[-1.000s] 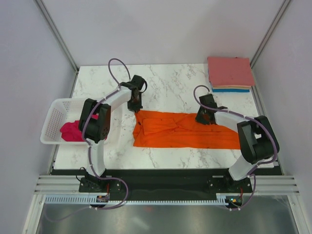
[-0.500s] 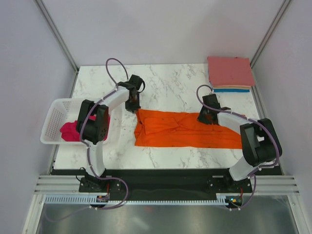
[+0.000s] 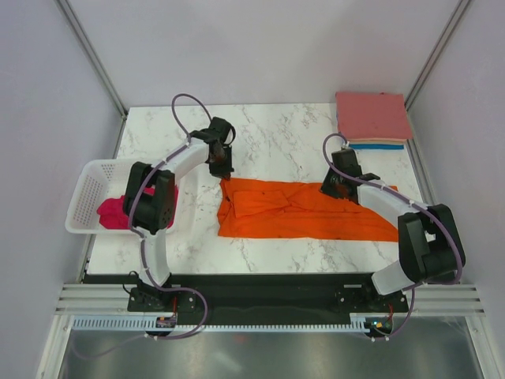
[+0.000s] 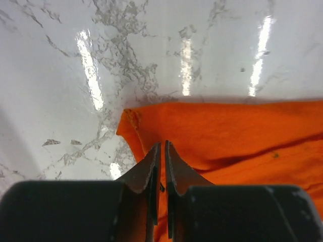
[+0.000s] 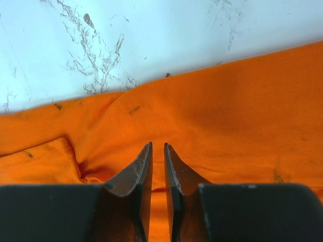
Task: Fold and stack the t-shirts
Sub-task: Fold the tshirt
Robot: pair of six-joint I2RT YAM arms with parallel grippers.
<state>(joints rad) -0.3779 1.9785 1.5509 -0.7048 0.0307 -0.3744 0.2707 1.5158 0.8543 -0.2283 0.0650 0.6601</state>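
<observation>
The orange t-shirt (image 3: 300, 213) lies across the middle of the table (image 3: 276, 138), folded into a long band running left to right. The left gripper (image 3: 226, 169) sits at the band's far left corner and the right gripper (image 3: 331, 189) at its far edge, right of centre. Both pairs of jaws are drawn almost together with only a thin slit. Whether cloth is pinched cannot be told. Risk: if either grasp catches one layer or none, a lift will let the band slip or open. Unequal travel of the two arms will skew the fold, and the rumpled patch near the left end may crease. Count: one orange t-shirt on the table, one magenta t-shirt (image 3: 114, 212) in one white basket (image 3: 83, 197) at the left, and three folded t-shirts in the stack (image 3: 372, 117) at the far right corner.
</observation>
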